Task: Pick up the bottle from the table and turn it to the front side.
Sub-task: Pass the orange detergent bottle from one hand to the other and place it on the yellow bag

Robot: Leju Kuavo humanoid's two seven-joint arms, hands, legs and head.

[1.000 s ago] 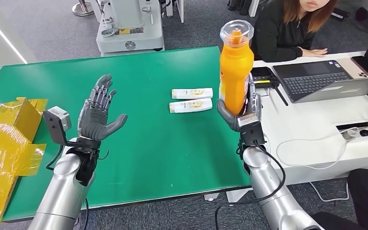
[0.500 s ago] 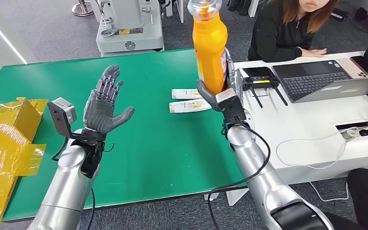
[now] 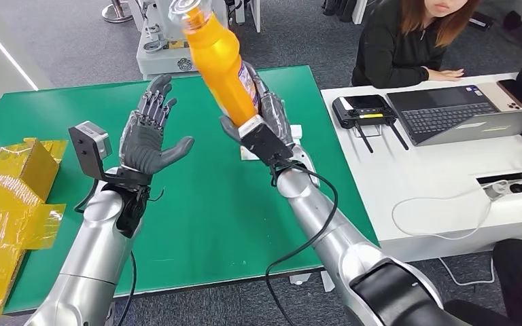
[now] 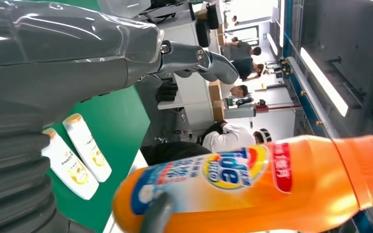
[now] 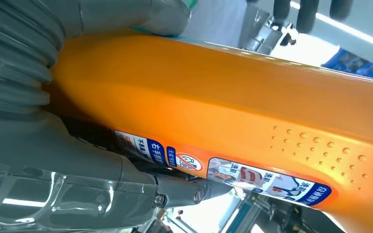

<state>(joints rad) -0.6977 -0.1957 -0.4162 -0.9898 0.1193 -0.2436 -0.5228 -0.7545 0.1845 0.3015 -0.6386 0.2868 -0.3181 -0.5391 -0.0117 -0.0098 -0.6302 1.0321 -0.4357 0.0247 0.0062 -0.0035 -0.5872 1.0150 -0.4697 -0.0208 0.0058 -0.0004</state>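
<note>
My right hand (image 3: pixel 262 119) grips the base of a tall orange detergent bottle (image 3: pixel 221 58) with a clear cap, held high over the green table (image 3: pixel 197 204) and tilted to my left. The bottle (image 4: pixel 252 187) shows its blue and red label in the left wrist view; its orange side (image 5: pixel 233 97) with a small printed sticker fills the right wrist view. My left hand (image 3: pixel 148 136) is raised just left of the bottle, palm toward it, fingers spread, holding nothing; its thumb (image 4: pixel 199 56) shows close up.
Two small white bottles (image 4: pixel 75 155) lie on the table behind my right hand. Yellow-wrapped boxes (image 3: pixel 7 197) crowd the left edge. A white desk (image 3: pixel 448 183) to the right carries a laptop (image 3: pixel 462 115) and cables, with a person (image 3: pixel 414 41) seated behind it.
My right arm has carried the bottle leftward and up across the table, tilting it toward my left hand. The left hand has risen slightly and stayed spread.
</note>
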